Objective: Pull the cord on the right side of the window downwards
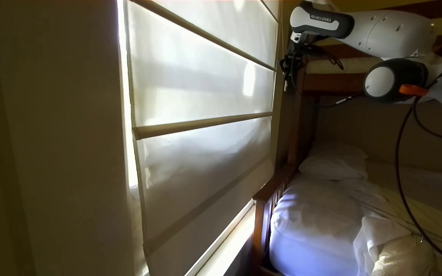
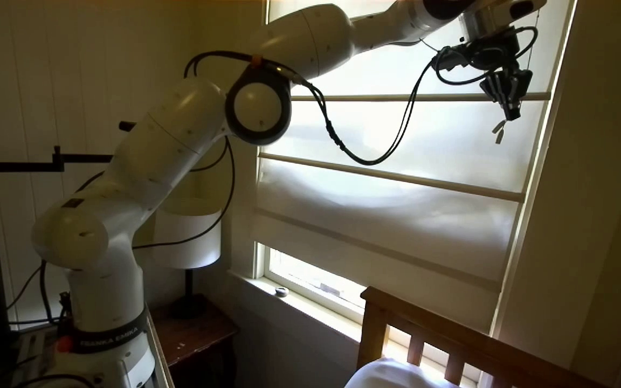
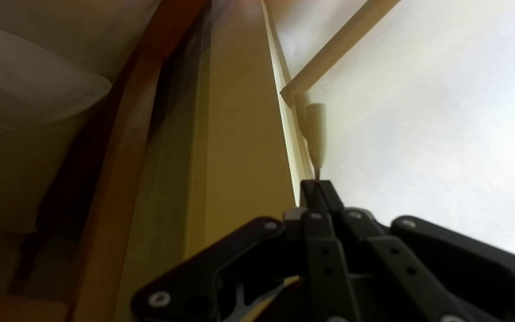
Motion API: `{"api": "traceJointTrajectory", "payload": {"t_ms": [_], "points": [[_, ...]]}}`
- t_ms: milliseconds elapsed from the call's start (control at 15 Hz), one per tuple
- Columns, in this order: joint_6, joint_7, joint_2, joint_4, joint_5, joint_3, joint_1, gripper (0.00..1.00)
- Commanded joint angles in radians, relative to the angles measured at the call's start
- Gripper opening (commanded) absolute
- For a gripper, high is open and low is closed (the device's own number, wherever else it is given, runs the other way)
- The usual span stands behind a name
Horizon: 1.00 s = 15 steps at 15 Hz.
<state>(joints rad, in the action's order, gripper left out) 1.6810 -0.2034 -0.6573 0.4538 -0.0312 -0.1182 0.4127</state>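
Your gripper (image 3: 317, 187) has the cord (image 3: 317, 174) pinched tight, and it's super skinny and brownish with two pale tassels (image 3: 316, 127) dangling below, in front of the shaded window (image 2: 450, 145) near its side edge.

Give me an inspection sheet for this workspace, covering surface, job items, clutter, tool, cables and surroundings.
Surface: sill below the window, partly hidden by the bed frame.
Job items: cord held near its end, pale end pulls hanging beneath; shade covers most of the window.
Clutter: small round object on the sill, too small to identify.
Tool: closed, pinching the cord.
Cables: black cables loop slack below the arm.
Surroundings: white bedding; lamp on a small wooden table.
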Motion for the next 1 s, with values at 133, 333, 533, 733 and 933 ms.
{"api": "traceJointTrajectory", "payload": {"t_ms": [133,333,533,733,933], "points": [[-0.055,0.007,-0.068,0.014,-0.066,0.028,0.062,0.00],[-0.085,-0.010,-0.107,-0.004,-0.135,0.055,0.115,0.00],[-0.137,-0.021,-0.136,0.000,-0.173,0.066,0.160,0.00],[-0.203,-0.030,-0.164,0.002,-0.199,0.080,0.193,0.00],[-0.283,-0.040,-0.192,0.001,-0.221,0.093,0.212,0.00]]}}
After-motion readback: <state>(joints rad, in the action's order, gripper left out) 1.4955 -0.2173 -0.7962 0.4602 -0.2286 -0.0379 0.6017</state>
